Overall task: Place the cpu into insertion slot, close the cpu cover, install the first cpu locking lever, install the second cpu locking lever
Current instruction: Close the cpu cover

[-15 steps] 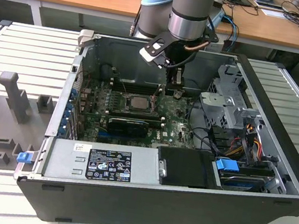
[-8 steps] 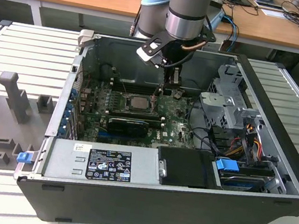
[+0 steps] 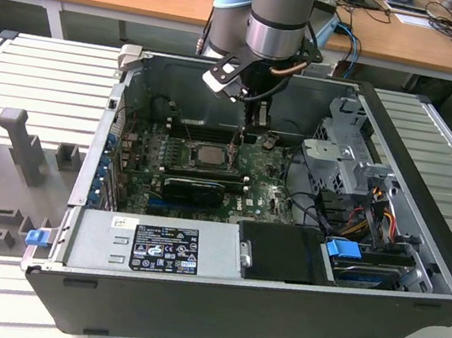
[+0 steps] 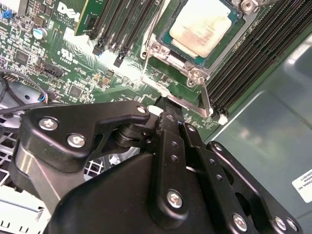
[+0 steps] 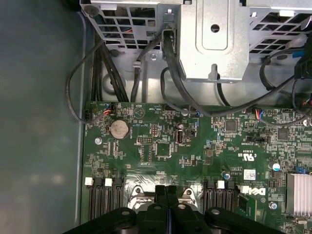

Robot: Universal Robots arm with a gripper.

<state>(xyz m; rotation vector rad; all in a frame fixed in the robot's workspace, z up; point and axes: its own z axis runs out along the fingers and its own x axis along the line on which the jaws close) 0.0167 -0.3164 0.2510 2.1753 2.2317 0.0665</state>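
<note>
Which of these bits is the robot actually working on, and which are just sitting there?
Job in hand: cpu, cpu cover, locking lever, end effector.

Just there: memory slots, coin battery, cables, power supply.

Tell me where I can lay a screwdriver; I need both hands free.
Free: the slatted table on the exterior view's right of the computer case, and the flat top of the power supply. Crowded: around the chip, where the hand hangs, and the cabled drive cage.
</note>
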